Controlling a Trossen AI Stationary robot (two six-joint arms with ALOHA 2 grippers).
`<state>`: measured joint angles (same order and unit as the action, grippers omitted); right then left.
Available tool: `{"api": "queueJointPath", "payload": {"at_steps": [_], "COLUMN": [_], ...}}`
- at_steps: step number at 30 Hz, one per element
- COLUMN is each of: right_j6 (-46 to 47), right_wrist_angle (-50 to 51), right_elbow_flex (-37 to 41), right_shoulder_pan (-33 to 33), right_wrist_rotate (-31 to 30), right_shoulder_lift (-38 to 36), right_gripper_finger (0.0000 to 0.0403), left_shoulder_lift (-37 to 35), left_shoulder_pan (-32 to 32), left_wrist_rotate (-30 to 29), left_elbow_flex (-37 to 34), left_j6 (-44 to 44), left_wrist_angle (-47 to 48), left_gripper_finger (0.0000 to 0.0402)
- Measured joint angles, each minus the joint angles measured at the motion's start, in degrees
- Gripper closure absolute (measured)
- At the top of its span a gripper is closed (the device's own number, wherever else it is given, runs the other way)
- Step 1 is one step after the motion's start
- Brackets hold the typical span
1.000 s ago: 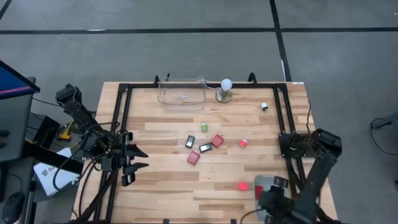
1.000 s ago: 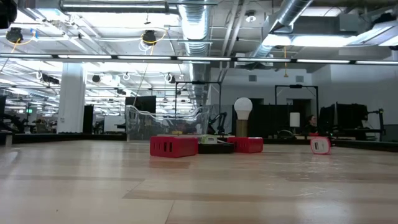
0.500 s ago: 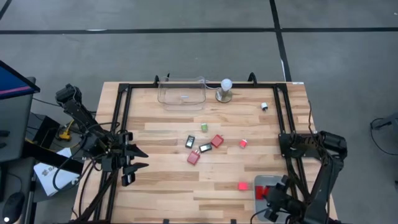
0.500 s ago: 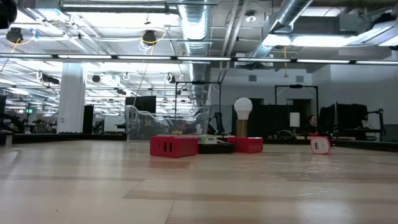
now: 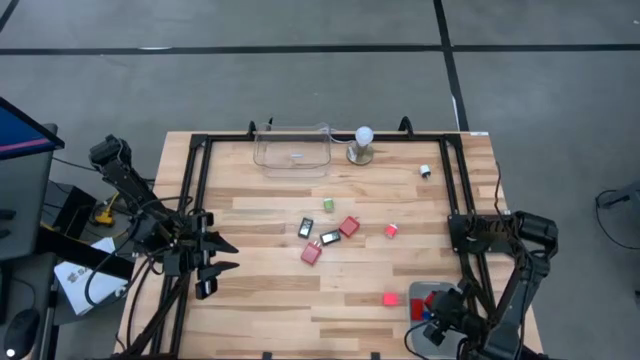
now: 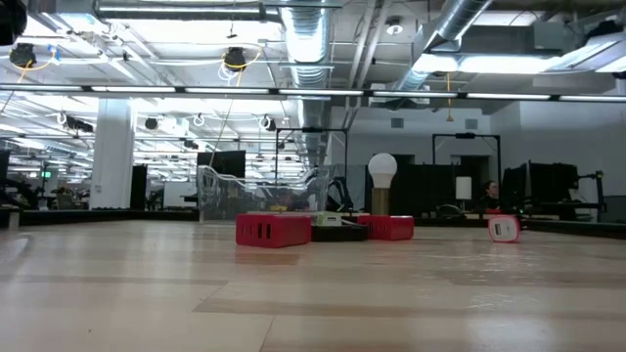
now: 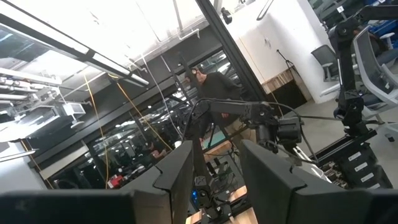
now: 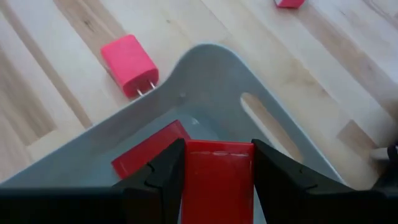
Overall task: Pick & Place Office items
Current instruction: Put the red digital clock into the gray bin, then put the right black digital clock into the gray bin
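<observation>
Several office items lie mid-table in the high view: a green block (image 5: 328,204), black-and-white pieces (image 5: 306,228), red blocks (image 5: 349,227) (image 5: 311,252), a pink one (image 5: 391,231) and a small white one (image 5: 425,171). Another red block (image 5: 390,298) lies beside a grey tray (image 5: 417,296) at the near right corner. My right gripper (image 5: 432,308) (image 8: 217,149) is over that tray, shut on a red block (image 8: 217,177). A second red block (image 8: 146,152) lies flat in the tray. My left gripper (image 5: 222,255) (image 7: 217,155) waits open at the left edge. My right gripper pinches the red block between its two fingers (image 8: 163,177), one on each long side, with the block's end (image 8: 217,148) showing between the tips. It points down at a slant over the tray's floor (image 8: 205,93). Whether the block rests on the tray, I cannot tell.
A clear container (image 5: 292,150) and a white ball on a round metal base (image 5: 362,143) stand at the far edge. A black frame (image 5: 196,190) runs along the table's left, far and right sides. Bare wood lies between the items and the near edge.
My right gripper has come down a little and shifted slightly toward the far edge, still over the tray. The items on the table have stayed where they were.
</observation>
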<state>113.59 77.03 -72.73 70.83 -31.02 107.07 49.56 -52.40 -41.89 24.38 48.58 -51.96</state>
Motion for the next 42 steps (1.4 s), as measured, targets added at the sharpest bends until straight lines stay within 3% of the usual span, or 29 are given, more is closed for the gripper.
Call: {"api": "queueJointPath", "payload": {"at_steps": [16, 25, 35, 38, 42], "right_j6": [-1.47, -2.69, -20.17, -30.96, -51.90], "right_wrist_angle": [1.28, 3.81, 9.17, 4.93, -3.07], "right_elbow_flex": [-0.02, -0.31, -7.92, -8.11, -8.11], "right_shoulder_pan": [-0.39, -1.02, -9.75, -14.55, -21.78], "right_wrist_rotate": [0.12, -2.12, -17.80, -20.17, -19.13], "right_shoulder_lift": [0.00, 0.00, -1.39, -3.36, -5.33], "right_gripper_finger": [0.0207, 0.0203, 0.0203, 0.0203, 0.0203], "left_shoulder_lift": [0.00, 0.00, 0.00, 0.00, 0.02], "left_shoulder_pan": [0.00, -0.02, 0.66, 2.18, 4.56], "left_wrist_rotate": [0.00, 0.00, -0.02, -0.30, -3.18], "left_elbow_flex": [0.00, 0.00, 0.00, 0.00, 0.00], "left_j6": [-0.04, -0.07, -1.21, -2.59, -4.22], "left_wrist_angle": [0.00, 0.00, -0.14, -0.44, 0.56], "left_gripper_finger": [0.0272, 0.0272, 0.0272, 0.0272, 0.0272]}}
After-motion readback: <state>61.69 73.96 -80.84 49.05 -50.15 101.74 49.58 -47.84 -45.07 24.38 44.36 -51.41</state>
